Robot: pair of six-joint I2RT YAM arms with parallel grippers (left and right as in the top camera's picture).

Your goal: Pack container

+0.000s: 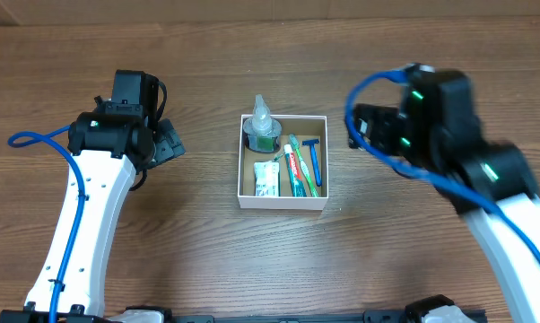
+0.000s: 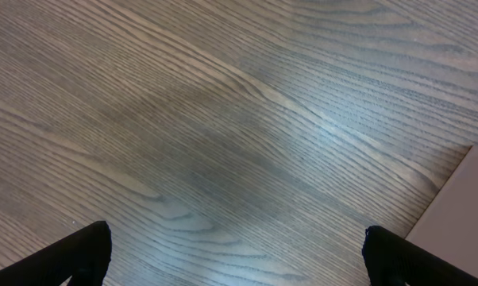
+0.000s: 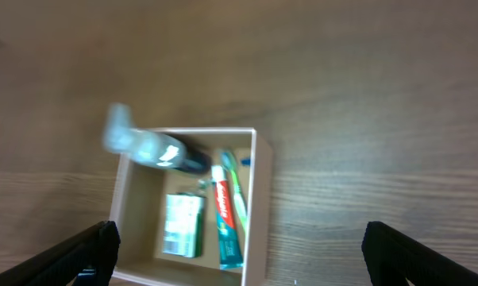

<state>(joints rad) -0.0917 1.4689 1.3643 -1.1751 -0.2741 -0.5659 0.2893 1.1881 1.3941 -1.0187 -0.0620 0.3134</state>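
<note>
The container (image 1: 243, 170), a small square box with white walls and a brown inside, sits at the table's middle. It holds a clear bottle (image 1: 262, 121), a white packet (image 1: 266, 180), a toothpaste tube (image 1: 296, 170), a green toothbrush (image 1: 304, 166) and a blue razor (image 1: 314, 160). In the right wrist view the container (image 3: 260, 206) shows blurred, with the bottle (image 3: 144, 144) and the tube (image 3: 225, 218). My left gripper (image 1: 169, 144) is open and empty, left of the box. My right gripper (image 1: 354, 126) is open and empty, to the box's right.
The wood-grain table (image 1: 207, 260) surrounds the box. The left wrist view shows bare wood (image 2: 223, 143) between the open fingers (image 2: 237, 254), with a pale box wall (image 2: 461, 214) at the lower right corner. The arm bases stand at the front edge.
</note>
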